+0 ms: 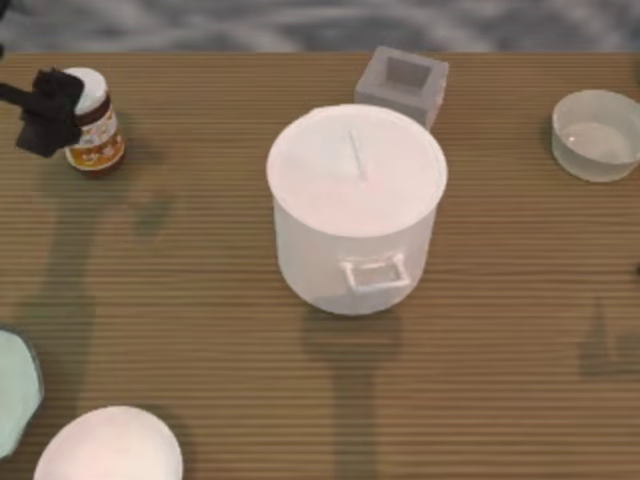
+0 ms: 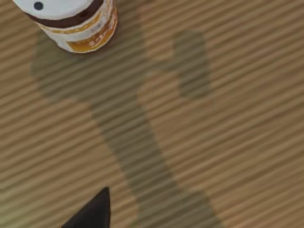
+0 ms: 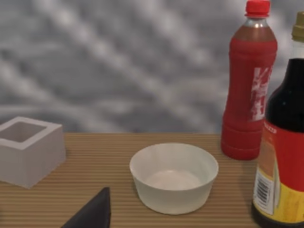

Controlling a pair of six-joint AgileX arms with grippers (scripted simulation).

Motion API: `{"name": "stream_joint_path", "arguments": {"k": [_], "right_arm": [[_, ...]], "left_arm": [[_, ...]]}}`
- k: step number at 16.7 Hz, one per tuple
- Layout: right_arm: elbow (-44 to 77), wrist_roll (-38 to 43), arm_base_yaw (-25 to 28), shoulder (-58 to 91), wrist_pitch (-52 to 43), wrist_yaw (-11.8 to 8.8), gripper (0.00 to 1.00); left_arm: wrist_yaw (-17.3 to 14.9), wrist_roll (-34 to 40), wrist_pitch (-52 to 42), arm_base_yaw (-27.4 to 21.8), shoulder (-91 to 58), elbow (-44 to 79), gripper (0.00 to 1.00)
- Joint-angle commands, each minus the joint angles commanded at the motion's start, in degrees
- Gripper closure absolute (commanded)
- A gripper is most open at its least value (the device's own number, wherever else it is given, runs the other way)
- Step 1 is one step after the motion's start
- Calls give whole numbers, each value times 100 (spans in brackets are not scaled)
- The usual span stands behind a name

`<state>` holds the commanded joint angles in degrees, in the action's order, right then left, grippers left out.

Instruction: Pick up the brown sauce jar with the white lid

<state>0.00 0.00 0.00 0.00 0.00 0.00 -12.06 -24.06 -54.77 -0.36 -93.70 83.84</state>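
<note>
Left pincer (image 1: 45,110) seen beside the brown sauce jar (image 1: 93,122) at the counter's (image 1: 200,330) far left, finger state indiscernible; white-orange label seemingly lettered, unreadable.

Rendered kitchen-like setup suggested: wooden counter (image 1: 200,300), white pot (image 1: 356,215), bowl (image 3: 174,176), red sauce bottle (image 3: 249,80), dark sauce bottle (image 3: 282,137); blurred grey backdrop.

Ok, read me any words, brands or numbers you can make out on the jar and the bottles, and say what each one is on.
None can be read.
Small brown sauce jar with white lid, beside the left hand: white and orange label, print blurred.
Tall red plastic bottle with red cap: white markings, illegible.
Dark glass bottle with red and yellow label: barcode and small print, too small to read.
</note>
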Motion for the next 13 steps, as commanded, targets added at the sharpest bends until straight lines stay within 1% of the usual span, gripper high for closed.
{"name": "stream_joint_path", "arguments": {"k": [6, 10, 13], "right_arm": [[0, 0, 0, 0, 0, 0, 0], [0, 0, 0, 0, 0, 0, 0], [0, 0, 0, 0, 0, 0, 0]], "left_arm": [[-108, -880, -1447, 136, -3048, 3399, 0], [-119, -1441, -2076, 251, -4663, 5411, 0], [-103, -1784, -2367, 331, -5542, 6563, 0]]}}
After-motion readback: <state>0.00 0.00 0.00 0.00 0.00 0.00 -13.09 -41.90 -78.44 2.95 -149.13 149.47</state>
